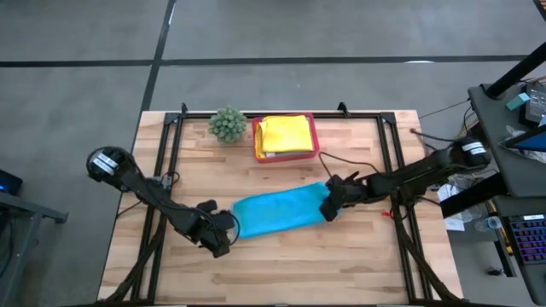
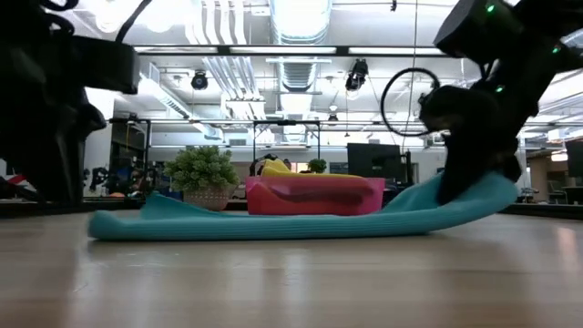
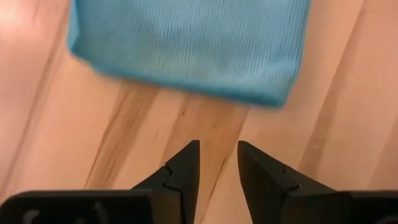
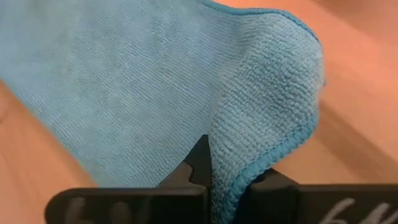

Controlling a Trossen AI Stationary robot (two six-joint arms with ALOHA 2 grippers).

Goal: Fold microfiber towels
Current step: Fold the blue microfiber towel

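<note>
Where planks [image 1: 281, 264] run, bright workshop.

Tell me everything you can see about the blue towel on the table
The teal blue towel is a soft ribbed microfiber cloth with a stitched edge, lying as a long strip across the wooden table. Its right end is lifted, pinched in the shut right gripper. The left gripper sits just off its left end, not touching.

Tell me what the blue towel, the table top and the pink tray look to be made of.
Blue towel: soft microfiber-like cloth, matte, with a fine ribbed pile and a stitched edge. Table top: wood, probably butcher-block planks, with visible grain, seams and a light sheen. Pink tray: likely plastic, smooth and evenly coloured, though that is less certain.
</note>
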